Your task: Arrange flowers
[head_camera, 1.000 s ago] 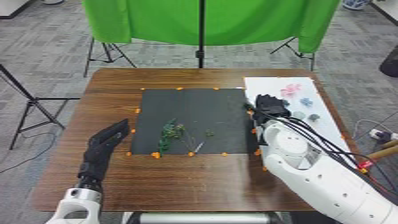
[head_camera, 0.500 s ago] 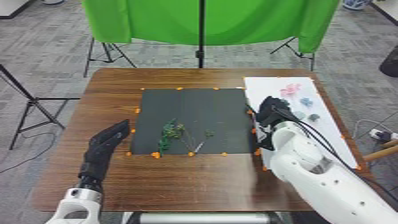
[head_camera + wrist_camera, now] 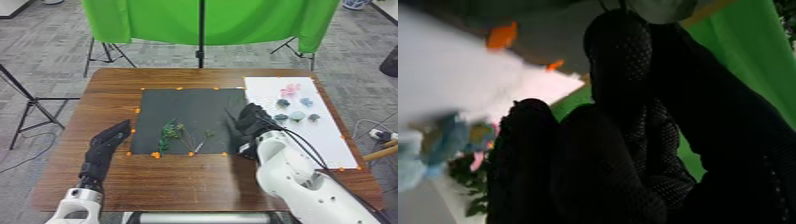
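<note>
My right hand (image 3: 253, 120) is over the black mat's right edge, beside the white sheet (image 3: 333, 147). In the right wrist view its glove (image 3: 620, 65) has the thumb and a finger closed together at the tips, pinching a dark green sprig (image 3: 667, 9) with thin dark stems. Green sprigs (image 3: 165, 134) and a small twig (image 3: 210, 134) lie on the black mat (image 3: 182, 102). On the white sheet are a pink flower (image 3: 290, 90), a blue flower (image 3: 306, 102) and several blue-grey ones (image 3: 297, 116). My left hand (image 3: 107, 140) hovers left of the mat, fingers straight.
Orange markers (image 3: 155, 155) dot the edges of mat and sheet on the brown table (image 3: 195, 185). Beyond the far edge stand a green cloth (image 3: 160, 25) and black stands (image 3: 201, 52).
My right hand has moved left from the white sheet to the black mat's right edge, uncovering blue-grey flowers. The left hand has kept still.
</note>
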`<state>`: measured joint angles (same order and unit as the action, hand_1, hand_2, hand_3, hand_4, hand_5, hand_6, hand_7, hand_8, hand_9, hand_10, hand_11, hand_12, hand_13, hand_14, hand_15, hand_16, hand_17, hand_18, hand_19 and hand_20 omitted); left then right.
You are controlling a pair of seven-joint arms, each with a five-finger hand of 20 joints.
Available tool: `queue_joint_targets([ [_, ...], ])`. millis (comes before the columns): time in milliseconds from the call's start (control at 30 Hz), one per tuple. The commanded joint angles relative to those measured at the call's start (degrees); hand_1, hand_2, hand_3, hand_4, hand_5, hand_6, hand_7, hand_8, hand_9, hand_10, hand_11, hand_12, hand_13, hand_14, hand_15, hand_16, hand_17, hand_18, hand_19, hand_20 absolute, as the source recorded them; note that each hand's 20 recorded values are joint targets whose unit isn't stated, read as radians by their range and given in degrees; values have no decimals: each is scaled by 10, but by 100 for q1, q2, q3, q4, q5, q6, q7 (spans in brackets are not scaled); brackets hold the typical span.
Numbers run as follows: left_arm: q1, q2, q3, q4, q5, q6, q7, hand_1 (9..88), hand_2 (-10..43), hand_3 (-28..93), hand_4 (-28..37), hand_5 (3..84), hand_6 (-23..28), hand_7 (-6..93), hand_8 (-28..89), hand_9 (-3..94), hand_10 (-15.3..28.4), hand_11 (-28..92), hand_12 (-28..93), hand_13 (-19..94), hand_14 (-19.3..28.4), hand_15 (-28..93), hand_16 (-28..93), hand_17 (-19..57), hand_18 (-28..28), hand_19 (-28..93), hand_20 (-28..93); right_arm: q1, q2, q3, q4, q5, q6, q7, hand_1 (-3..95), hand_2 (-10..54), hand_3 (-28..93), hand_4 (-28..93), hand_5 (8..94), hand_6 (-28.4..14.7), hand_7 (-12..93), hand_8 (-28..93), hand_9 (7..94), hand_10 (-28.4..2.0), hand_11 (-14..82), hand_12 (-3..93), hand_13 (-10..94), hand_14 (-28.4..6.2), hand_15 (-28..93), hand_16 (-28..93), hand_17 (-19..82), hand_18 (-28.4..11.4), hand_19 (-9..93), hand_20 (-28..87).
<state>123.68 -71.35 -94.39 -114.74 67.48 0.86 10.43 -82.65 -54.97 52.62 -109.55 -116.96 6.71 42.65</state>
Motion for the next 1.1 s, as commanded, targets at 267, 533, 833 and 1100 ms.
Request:
queue_joint_targets([
  [267, 59, -19, -34, 49, 23, -203, -107, 306, -91, 640, -173, 452, 38, 83, -49, 388, 112, 97, 134, 284, 149, 102, 52, 1, 129, 25, 180, -258, -97, -69, 64, -10, -3, -100, 472, -95, 546, -41, 843, -34, 334, 205, 937, -112, 484, 230, 937, -35, 695, 228, 761, -96, 932, 600],
  [533, -35, 9, -31, 94, 44, -306, -130, 307, -94, 638, -174, 447, 39, 78, -46, 384, 111, 91, 137, 281, 149, 97, 54, 0, 130, 23, 180, -239, -65, -85, 63, -59, -12, -186, 400, -95, 554, -118, 843, -35, 387, -64, 937, -114, 476, 232, 937, -35, 693, 226, 760, -95, 932, 591],
  [833, -8, 10, -58, 86, 59, -318, -136, 307, -95, 636, -173, 445, 39, 77, -46, 382, 109, 89, 139, 280, 148, 92, 57, -1, 130, 21, 180, -503, 83, 227, -420, -608, 194, -357, 367, -95, 572, -126, 839, -38, 381, -68, 937, -118, 469, 235, 937, -36, 687, 228, 755, -97, 932, 590],
  [1100, -37, -12, -24, 83, 141, -356, -137, 308, -94, 634, -172, 445, 39, 76, -45, 381, 111, 89, 140, 279, 149, 91, 58, -1, 130, 20, 181, -495, 195, 495, -495, -810, 562, -294, 285, -8, 607, -118, 772, -41, 168, -60, 905, -126, 448, 256, 937, -44, 629, 289, 708, -115, 932, 608],
])
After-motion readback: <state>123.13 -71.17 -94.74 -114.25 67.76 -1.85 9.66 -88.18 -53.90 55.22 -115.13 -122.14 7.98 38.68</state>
